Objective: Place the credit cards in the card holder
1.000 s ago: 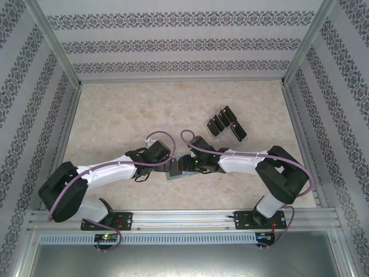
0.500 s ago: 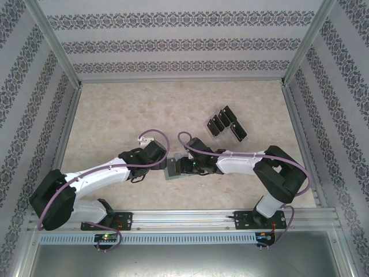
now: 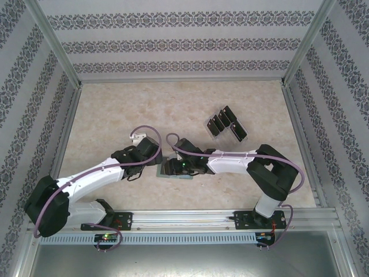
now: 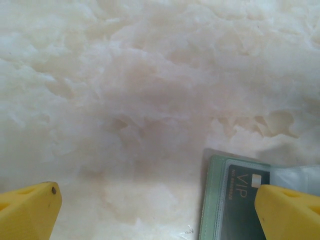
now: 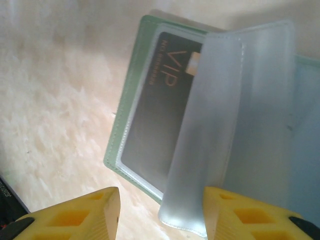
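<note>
The sage-green card holder (image 5: 125, 125) lies open on the table, with a black "VIP" credit card (image 5: 155, 115) inside its clear pocket. A pale grey-blue inner flap (image 5: 225, 125) curls up from it, its free edge between my right gripper's (image 5: 160, 215) fingers and close to the right-hand one. The jaws stand apart and squeeze nothing. My left gripper (image 4: 160, 215) is wide open over bare table, with the card holder's corner (image 4: 212, 200) beside its right fingertip (image 4: 290, 212). In the top view both grippers meet at the card holder (image 3: 164, 172). More black credit cards (image 3: 222, 122) stand further back.
A clear plastic slotted rack (image 3: 238, 133) holds those cards at the back right of the marble-patterned table (image 3: 115, 109). Patterned walls and aluminium posts (image 3: 69, 124) close in the table on three sides.
Both grippers have shifted left. The left arm has drawn back to the left, the right arm has reached further left, and the card holder sits slightly further left than before.
</note>
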`<state>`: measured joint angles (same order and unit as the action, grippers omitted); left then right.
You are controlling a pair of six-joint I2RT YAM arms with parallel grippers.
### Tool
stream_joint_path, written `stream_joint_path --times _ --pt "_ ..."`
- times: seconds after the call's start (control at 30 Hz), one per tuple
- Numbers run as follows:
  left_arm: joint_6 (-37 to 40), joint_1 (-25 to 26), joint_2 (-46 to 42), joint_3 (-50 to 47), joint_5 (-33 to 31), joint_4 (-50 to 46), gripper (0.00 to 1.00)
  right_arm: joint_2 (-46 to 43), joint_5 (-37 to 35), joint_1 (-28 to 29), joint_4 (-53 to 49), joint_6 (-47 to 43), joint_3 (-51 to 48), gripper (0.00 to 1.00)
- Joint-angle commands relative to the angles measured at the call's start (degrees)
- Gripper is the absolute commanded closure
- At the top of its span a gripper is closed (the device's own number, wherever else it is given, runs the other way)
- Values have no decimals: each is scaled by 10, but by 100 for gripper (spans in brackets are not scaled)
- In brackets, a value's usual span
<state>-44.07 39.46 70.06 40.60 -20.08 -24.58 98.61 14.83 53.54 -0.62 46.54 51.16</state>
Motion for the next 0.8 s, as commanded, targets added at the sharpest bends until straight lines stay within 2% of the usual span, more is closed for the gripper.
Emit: stream_joint_path --times 0.0,0.47,0.6,0.77 --pt "-12 -23 -24 -11 -3 -19 0 22 9 11 -10 3 25 53" --pt "10 -77 -78 -17 19 -36 0 71 18 38 -50 -11 139 53" --pt "19 -90 -88 -15 23 -40 0 48 11 37 -63 -15 145 52" --pt "34 -98 -91 -13 35 -37 0 -23 -25 26 -86 -23 107 52"
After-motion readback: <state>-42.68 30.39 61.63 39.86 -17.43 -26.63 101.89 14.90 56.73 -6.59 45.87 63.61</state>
